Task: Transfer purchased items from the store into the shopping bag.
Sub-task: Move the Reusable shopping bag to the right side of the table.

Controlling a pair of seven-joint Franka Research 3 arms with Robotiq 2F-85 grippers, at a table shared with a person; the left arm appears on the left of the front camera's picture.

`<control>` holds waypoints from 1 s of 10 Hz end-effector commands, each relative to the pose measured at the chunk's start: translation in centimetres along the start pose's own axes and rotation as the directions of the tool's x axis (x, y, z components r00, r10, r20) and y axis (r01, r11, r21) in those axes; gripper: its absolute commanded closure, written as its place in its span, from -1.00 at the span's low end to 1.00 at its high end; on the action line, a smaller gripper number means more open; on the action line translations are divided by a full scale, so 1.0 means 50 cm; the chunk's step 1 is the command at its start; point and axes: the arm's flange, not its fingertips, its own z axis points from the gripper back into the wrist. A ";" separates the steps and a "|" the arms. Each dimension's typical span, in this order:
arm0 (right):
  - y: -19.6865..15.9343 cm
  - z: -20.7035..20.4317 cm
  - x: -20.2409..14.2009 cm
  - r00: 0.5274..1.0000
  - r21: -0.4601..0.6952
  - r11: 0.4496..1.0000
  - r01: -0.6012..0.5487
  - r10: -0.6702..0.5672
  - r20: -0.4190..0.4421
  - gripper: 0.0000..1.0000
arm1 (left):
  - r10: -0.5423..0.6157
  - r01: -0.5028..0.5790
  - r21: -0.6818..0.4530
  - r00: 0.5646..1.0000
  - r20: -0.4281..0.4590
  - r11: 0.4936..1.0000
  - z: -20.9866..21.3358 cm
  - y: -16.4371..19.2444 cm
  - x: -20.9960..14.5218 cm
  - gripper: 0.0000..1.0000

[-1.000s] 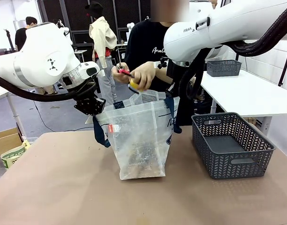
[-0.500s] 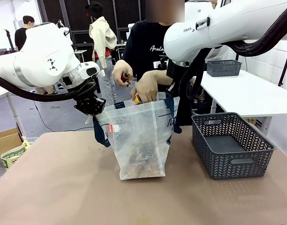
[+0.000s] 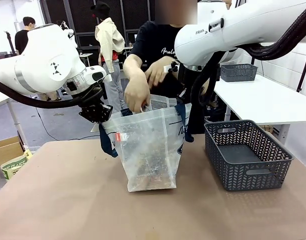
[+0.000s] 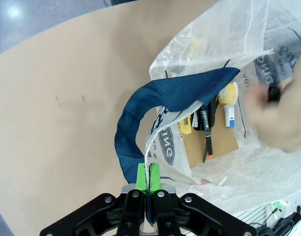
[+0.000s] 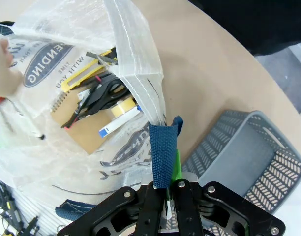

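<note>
Tan table (image 3: 53, 200), grey floor (image 3: 63, 125) beyond; left fingers (image 4: 142, 178), right fingers (image 5: 176, 167) clenched on bag (image 3: 148, 150) handles (image 4: 165, 93).

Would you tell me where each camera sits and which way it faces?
Front view: robot's side, facing the person across the table; left arm, right arm show.
Left wrist view: above the shopping bag, looking in; left end effector pinches a navy handle.
Right wrist view: above bag and basket, looking down; right end effector pinches the other handle.
Both wrist views share the brown notebook.
</note>
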 end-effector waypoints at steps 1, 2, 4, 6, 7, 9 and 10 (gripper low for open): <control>-0.002 -0.001 -0.001 1.000 -0.002 1.000 0.009 -0.009 0.000 1.00 | 0.015 -0.015 0.006 1.000 0.005 1.000 0.001 0.001 0.001 1.00; -0.002 -0.001 -0.001 1.000 -0.002 1.000 0.009 -0.009 0.000 1.00 | 0.015 -0.015 0.006 1.000 0.005 1.000 0.001 0.001 0.001 1.00; -0.002 -0.001 -0.001 1.000 -0.002 1.000 0.009 -0.009 0.000 1.00 | 0.015 -0.015 0.006 1.000 0.005 1.000 0.001 0.001 0.001 1.00; -0.002 -0.001 -0.001 1.000 -0.002 1.000 0.009 -0.009 0.000 1.00 | 0.015 -0.015 0.006 1.000 0.005 1.000 0.001 0.001 0.001 1.00; -0.002 -0.001 -0.001 1.000 -0.002 1.000 0.009 -0.009 0.000 1.00 | 0.015 -0.015 0.006 1.000 0.005 1.000 0.001 0.001 0.001 1.00; -0.002 -0.001 -0.001 1.000 -0.002 1.000 0.009 -0.009 0.000 1.00 | 0.015 -0.015 0.006 1.000 0.005 1.000 0.001 0.001 0.001 1.00; -0.002 -0.001 -0.001 1.000 -0.002 1.000 0.009 -0.009 0.000 1.00 | 0.015 -0.015 0.006 1.000 0.005 1.000 0.001 0.001 0.001 1.00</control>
